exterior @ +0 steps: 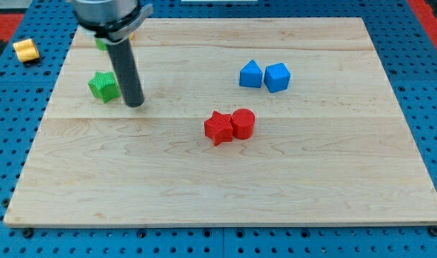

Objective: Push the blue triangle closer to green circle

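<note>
Tool state: a plain rod with nothing to open or close; nothing is held; my tip point(135, 104) rests on the board point(226, 186) at the view's left, just beside the green star point(102, 86) on that block's right; whether the two are touching cannot be told.

Blue triangle point(251, 74): placed at the view's upper right, touching or almost touching the blue cube-like block point(277, 77) on its right; well apart from my tip.

Green circle point(102, 43): only a sliver of green is seen behind the rod near the board's top-left corner; its shape cannot be confirmed - it is judged to be the target.

Other blocks: a red star point(218, 127) and a red cylinder point(243, 123) lie together near the board's middle; a yellow block point(25, 50) lies off the board at the view's left.

Progress: judged not yet begun; the triangle is far from the target.

Risk 1 - wrong block moved: my tip is beside the green star; any departure to the view's left is expected to shove that star; a departure toward the view's top could disturb the green circle itself.

Risk 2 - neighbour dragged: the triangle must be approached from its right side, where the blue neighbour sits; a tip placed too far right is likely to push both blocks together.

Risk 3 - rotation: a push off the triangle's centre is likely to spin it and let it slip off the tip; the line to the target would then be lost.

Risk 4 - red pair struck: a low route across the board's middle could clip the red blocks.
</note>
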Tool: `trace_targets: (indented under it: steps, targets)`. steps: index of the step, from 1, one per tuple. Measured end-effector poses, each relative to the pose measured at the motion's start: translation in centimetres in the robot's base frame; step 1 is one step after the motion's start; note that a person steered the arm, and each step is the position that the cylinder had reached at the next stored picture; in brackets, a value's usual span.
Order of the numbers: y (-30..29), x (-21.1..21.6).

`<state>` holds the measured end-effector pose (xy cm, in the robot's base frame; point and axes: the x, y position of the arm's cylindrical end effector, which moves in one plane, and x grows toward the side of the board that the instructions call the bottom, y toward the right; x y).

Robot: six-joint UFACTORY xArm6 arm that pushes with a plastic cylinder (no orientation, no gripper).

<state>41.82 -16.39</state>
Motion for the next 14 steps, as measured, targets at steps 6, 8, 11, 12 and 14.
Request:
trace_targets:
  steps: [6,8,11,12,14]
  targets:
    - [34.3,-9.4]
    - [30.6,-8.8]
    - [30.6,-9.8]
    - [27.3,-7.2]
    - [27.2,-7.3]
